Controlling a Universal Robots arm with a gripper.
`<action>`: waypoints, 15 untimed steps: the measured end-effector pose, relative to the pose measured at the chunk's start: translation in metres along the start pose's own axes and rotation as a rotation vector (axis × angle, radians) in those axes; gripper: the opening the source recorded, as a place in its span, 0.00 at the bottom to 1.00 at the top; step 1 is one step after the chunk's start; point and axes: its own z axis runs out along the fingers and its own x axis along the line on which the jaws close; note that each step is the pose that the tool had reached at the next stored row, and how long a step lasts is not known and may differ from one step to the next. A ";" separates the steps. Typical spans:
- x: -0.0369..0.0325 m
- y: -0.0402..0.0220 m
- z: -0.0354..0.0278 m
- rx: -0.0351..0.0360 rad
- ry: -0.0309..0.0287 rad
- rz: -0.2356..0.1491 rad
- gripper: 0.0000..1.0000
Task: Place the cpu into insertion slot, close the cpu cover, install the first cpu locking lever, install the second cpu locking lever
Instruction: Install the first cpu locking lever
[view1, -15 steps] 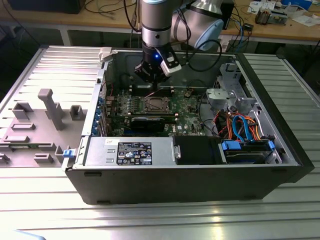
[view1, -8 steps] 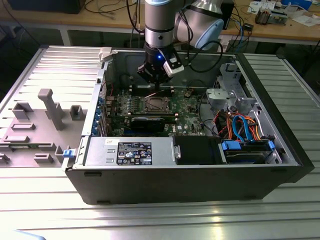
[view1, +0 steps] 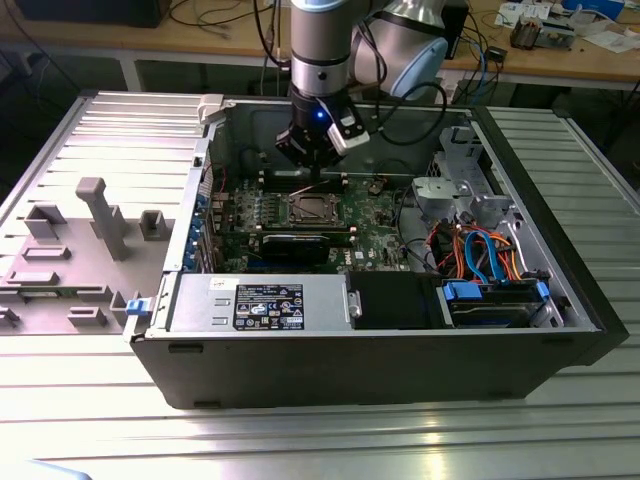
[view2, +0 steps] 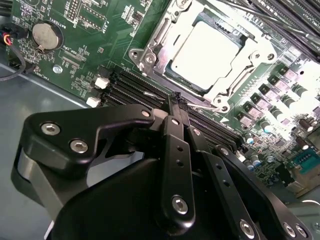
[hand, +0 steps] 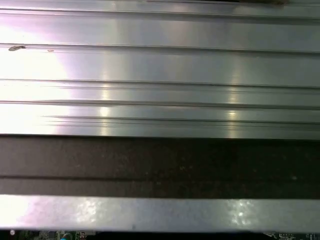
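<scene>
Ribbed metal table (view1: 300, 440) carries an open computer case (view1: 370, 365) in the exterior view; the gripper (view1: 316, 178) hangs above the socket (view1: 312, 208). In the second wrist view, its fingers (view2: 176, 107) are pressed together beside the pale, matte chip (view2: 205, 55), seated inside its silvery cover (view2: 159, 34).

Gripper (view2: 178, 100) downward, jaws together

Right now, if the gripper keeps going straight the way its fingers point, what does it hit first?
Probably the locking lever at the near edge of the cpu cover; the shut gripper tips sit right beside it, though depth is unclear.
</scene>
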 end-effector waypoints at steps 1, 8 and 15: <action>-0.0009 0.0000 0.0002 0.0001 0.0000 0.000 0.11; -0.0087 -0.0003 0.0038 0.0005 0.0001 0.000 0.11; -0.0115 -0.0006 0.0100 0.0005 0.0001 0.000 0.11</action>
